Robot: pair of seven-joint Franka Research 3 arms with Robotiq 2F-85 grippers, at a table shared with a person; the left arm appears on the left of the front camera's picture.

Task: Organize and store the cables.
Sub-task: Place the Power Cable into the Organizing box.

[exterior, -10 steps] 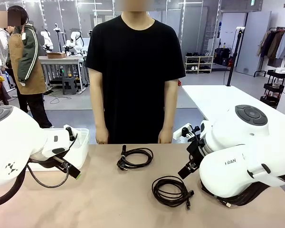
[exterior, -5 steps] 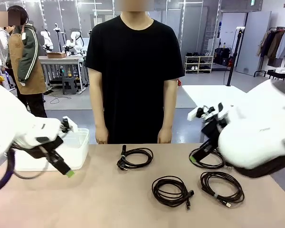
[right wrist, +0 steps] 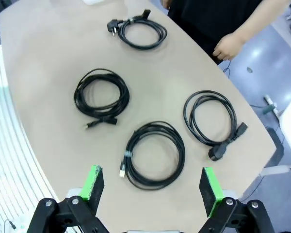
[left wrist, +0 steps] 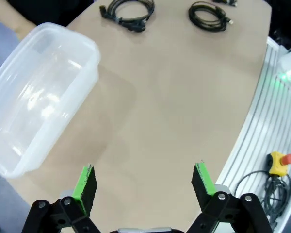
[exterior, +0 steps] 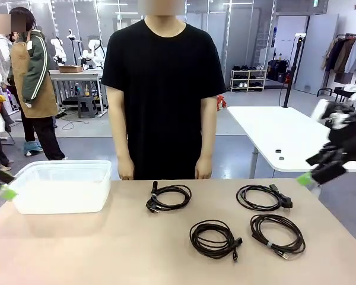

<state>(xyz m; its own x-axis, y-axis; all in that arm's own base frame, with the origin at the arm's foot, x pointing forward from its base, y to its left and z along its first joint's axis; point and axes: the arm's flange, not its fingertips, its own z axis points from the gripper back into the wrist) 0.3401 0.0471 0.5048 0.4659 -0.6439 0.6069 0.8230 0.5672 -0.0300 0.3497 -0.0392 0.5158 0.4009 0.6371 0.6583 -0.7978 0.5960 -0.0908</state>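
On the table [exterior: 107, 249] lay four cables [right wrist: 103, 118]; left gripper [left wrist: 143, 182] and right gripper [right wrist: 153, 184] stood spread, empty. One-strand pinch might uncoil them.

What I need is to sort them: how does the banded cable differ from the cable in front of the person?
The banded cable has a pale tie; the cable in front of the person shows one too. The banded cable ends in small plugs; the other's plugs are chunkier. The banded cable lies nearer the robot, on its right; the other lies mid-table, farther off. Both are flat black coils.
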